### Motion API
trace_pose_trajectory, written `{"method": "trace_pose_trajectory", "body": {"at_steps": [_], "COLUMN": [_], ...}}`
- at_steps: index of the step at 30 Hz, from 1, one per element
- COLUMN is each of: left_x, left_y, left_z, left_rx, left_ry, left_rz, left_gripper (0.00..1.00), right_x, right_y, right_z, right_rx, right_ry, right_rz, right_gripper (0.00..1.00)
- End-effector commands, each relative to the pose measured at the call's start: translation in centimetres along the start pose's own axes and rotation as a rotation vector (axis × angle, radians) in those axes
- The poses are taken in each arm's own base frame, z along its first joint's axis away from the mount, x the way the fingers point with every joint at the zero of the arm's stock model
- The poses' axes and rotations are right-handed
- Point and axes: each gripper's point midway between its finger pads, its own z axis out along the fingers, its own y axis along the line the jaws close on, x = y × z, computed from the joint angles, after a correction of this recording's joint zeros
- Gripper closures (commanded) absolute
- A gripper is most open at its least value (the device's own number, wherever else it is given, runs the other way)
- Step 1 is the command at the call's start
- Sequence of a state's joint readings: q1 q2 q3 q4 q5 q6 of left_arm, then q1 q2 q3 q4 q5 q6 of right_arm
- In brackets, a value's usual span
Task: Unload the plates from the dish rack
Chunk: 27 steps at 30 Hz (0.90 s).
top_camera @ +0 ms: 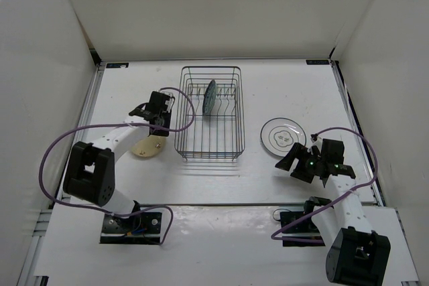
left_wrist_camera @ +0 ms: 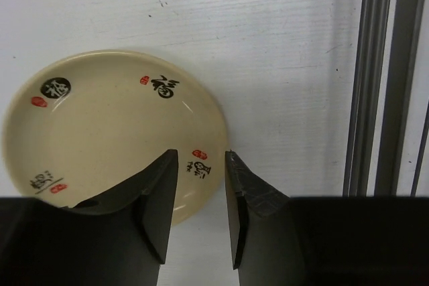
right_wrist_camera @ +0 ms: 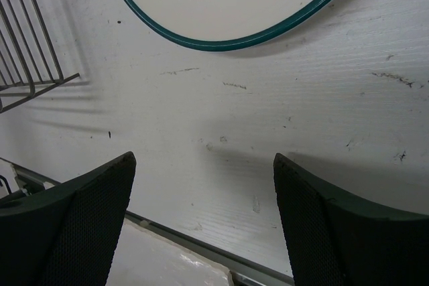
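Right now the dish rack (top_camera: 208,157) sits in the middle of the table (top_camera: 288,88), and it holds just one thing: the teal plate (top_camera: 210,96), standing on edge among the upright prongs towards the far end of the basket. The other two plates are out on the table. The tan plate (top_camera: 149,147) lies flat just to the left of the rack's near corner, partly under the left arm. The white plate (top_camera: 283,136), with its thin dark rings, lies flat to the right of the rack, apart from it. The left gripper (left_wrist_camera: 201,155) hangs over the near-right rim of the tan plate with its jaws only narrowly parted and nothing between them. The right gripper (right_wrist_camera: 204,162) is spread wide and empty over bare table, just on the near side of the white plate. The tan plate carries black brush-style Chinese characters, one set white on a black disc, with small red seal marks beside them; I cannot read them with any certainty. Two small dark labels sit at the table's far corners, too small to make out.
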<state>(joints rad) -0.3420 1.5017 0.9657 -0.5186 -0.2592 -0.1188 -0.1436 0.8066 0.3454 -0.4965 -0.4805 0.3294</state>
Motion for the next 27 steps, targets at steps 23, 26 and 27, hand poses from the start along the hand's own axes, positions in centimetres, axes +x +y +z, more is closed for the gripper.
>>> {"method": "trace_pose_trajectory", "body": {"at_steps": [23, 26, 27], "left_x": [-10.8, -16.3, -16.4], "left_y": [-2.2, -5.7, -7.6], "left_z": [-10.9, -14.8, -12.6], "left_rx": [0.279, 0.471, 0.499], "left_ry": [-0.474, -0.563, -0.498], "left_rz": [-0.174, -0.174, -0.159], "left_gripper": [0.0, 0.0, 0.0], "right_x": [-0.2, 0.0, 0.0], "right_y": [0.5, 0.5, 0.5], "right_z": [0.1, 0.2, 0.2], "right_rx": [-0.037, -0.039, -0.041], "right_ry": [-0.009, 0.004, 0.003], "right_rz": [-0.029, -0.022, -0.024], "right_gripper": [0.14, 0.14, 0.14]}}
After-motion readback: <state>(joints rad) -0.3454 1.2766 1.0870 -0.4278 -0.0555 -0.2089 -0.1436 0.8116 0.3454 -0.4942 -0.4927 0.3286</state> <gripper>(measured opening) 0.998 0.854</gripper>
